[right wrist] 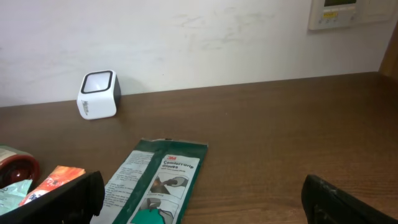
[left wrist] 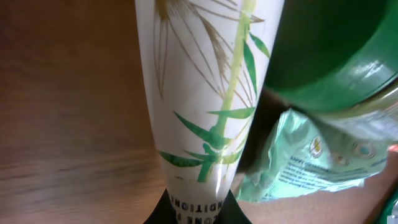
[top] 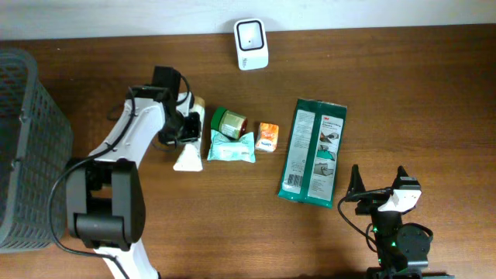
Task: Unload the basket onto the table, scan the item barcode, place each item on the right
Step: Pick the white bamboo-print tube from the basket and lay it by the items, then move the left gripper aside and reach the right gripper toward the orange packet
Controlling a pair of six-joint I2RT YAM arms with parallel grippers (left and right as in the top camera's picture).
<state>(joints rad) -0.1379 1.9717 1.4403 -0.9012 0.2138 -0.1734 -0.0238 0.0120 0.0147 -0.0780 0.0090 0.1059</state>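
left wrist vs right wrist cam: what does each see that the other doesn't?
Left wrist only: the white bamboo-print tube, clamped in the left end effector and filling the frame.
Right wrist only: the white scanner by the wall, the dark green pack, the orange packet, a wall panel, and the open, empty right end effector.
Both: the wooden table, the mint wipes pack and the green-lidded jar, though the right wrist catches just slivers of those two at its left edge.
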